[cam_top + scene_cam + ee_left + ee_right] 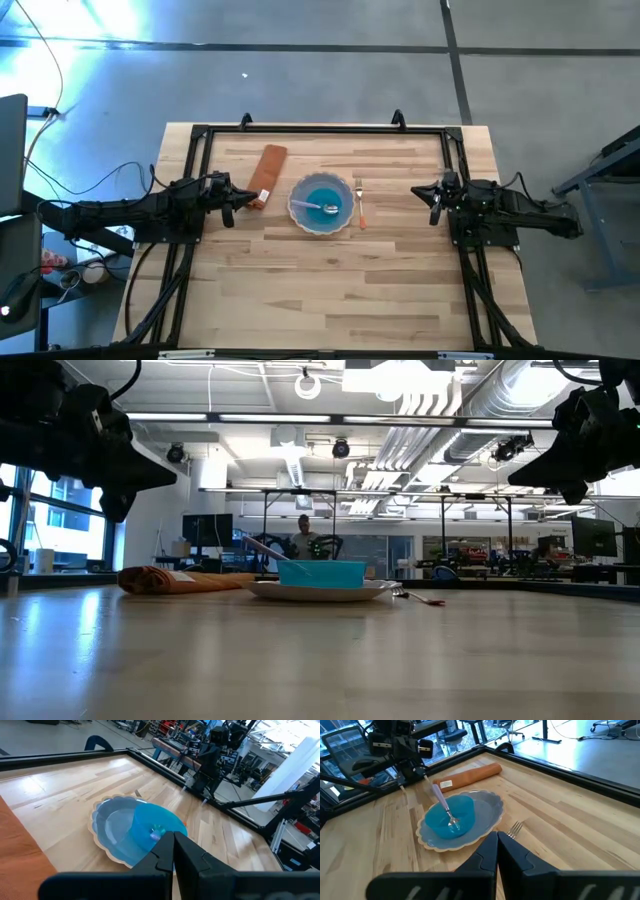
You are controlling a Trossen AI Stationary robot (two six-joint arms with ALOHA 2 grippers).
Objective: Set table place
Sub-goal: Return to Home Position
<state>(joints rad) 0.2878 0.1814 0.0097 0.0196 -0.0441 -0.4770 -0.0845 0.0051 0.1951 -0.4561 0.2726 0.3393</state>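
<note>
Well, the left gripper (228,205) hangs above the table's left side with its two fingers pressed together on nothing (the left wrist view shows them meeting tip to tip), close beside one end of a rolled orange-brown napkin (270,172). Opposite, the right gripper (433,203) hovers over the right side, its fingers likewise closed and empty, well apart from the setting. Between the two, on the light-wood table (330,300), lies a pale blue scalloped plate (296,212) with a brighter blue bowl (462,809) sitting on it. A spoon (442,805) rests in the bowl, its handle leaning toward the left arm. An orange-handled fork (360,208) lies on the wood just right of the plate. A person (303,536) stands far off in the room behind
</note>
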